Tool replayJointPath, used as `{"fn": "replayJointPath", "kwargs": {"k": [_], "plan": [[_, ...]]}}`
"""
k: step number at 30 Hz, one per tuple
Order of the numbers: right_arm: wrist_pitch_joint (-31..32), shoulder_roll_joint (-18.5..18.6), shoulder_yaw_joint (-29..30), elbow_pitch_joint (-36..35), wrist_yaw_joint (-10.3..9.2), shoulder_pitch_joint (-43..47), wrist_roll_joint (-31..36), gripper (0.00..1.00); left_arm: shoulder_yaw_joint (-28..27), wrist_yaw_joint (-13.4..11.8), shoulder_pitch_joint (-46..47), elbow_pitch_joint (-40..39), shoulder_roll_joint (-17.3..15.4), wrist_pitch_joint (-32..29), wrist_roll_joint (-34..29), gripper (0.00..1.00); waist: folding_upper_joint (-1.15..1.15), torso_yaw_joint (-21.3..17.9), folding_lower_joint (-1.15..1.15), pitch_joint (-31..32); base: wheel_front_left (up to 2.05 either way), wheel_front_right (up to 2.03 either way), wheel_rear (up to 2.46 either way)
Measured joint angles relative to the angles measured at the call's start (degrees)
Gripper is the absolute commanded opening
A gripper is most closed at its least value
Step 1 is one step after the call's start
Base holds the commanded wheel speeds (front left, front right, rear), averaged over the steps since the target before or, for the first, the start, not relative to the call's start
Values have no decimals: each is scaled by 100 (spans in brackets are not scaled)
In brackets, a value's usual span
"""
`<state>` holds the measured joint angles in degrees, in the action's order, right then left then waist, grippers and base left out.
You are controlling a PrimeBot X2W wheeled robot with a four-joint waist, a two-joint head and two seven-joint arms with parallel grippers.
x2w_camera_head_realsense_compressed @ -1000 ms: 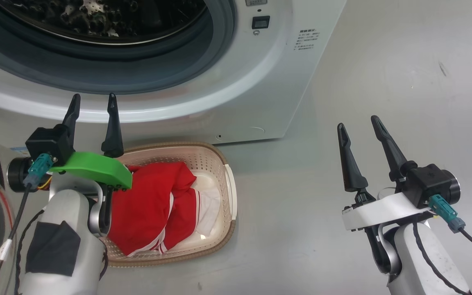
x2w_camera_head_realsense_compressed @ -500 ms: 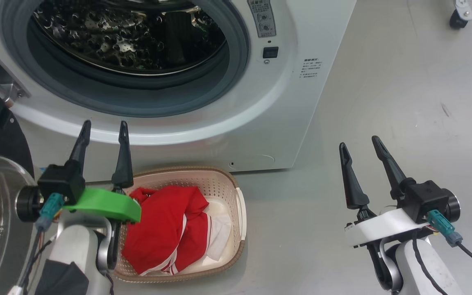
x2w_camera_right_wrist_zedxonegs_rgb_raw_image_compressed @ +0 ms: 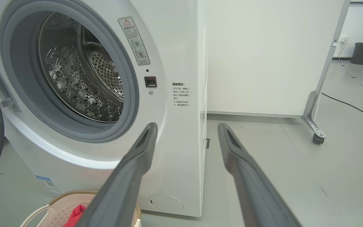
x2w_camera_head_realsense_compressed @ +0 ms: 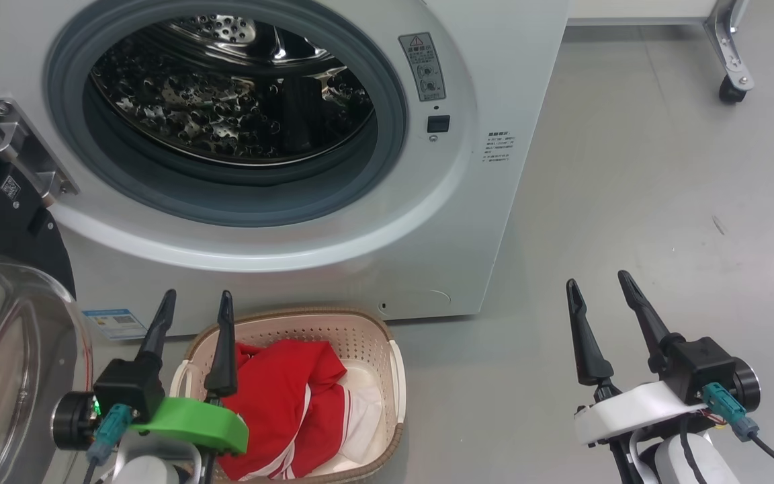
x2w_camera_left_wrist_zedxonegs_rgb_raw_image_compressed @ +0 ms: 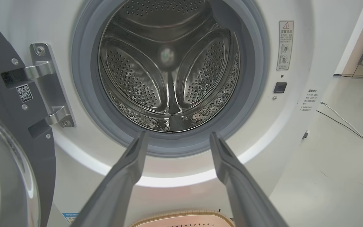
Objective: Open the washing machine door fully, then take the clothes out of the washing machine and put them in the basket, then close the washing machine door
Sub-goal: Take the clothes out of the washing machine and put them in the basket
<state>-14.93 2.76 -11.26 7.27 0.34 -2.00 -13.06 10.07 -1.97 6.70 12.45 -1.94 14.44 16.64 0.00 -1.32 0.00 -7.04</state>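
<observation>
The white washing machine (x2w_camera_head_realsense_compressed: 467, 222) stands with its door (x2w_camera_head_realsense_compressed: 4, 336) swung wide to the left, hinged at a metal bracket (x2w_camera_left_wrist_zedxonegs_rgb_raw_image_compressed: 47, 88). Its steel drum (x2w_camera_left_wrist_zedxonegs_rgb_raw_image_compressed: 169, 72) looks bare inside. Red clothes (x2w_camera_head_realsense_compressed: 286, 396) with white stripes and some white fabric lie in the cream basket (x2w_camera_head_realsense_compressed: 397, 376) on the floor below the opening. My left gripper (x2w_camera_head_realsense_compressed: 195, 302) hovers open over the basket's left end, nothing between its fingers (x2w_camera_left_wrist_zedxonegs_rgb_raw_image_compressed: 128, 170). My right gripper (x2w_camera_head_realsense_compressed: 598, 282) is open over bare floor to the right of the machine, its fingers (x2w_camera_right_wrist_zedxonegs_rgb_raw_image_compressed: 137, 157) empty.
A wheeled white panel (x2w_camera_right_wrist_zedxonegs_rgb_raw_image_compressed: 263, 56) stands behind the machine's right side, its caster (x2w_camera_head_realsense_compressed: 729, 91) on the grey floor. A cable (x2w_camera_right_wrist_zedxonegs_rgb_raw_image_compressed: 354, 107) runs across the floor and a dark bin (x2w_camera_right_wrist_zedxonegs_rgb_raw_image_compressed: 362, 53) stands far back on the right.
The head camera has tilted upward, so the drum opening and hinge have come into the picture and both grippers sit lower in it. Both grippers stay open; the clothes lie unmoved in the basket.
</observation>
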Motion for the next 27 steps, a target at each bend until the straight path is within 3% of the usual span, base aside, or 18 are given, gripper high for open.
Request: {"fn": "replayJointPath", "kwargs": {"k": [27], "plan": [[0,-20,-11,-147,-107,479,-9,100,148,-129,-1058,-878,-87,-156,-58,100,0,1,0,347,0,0,0]]}}
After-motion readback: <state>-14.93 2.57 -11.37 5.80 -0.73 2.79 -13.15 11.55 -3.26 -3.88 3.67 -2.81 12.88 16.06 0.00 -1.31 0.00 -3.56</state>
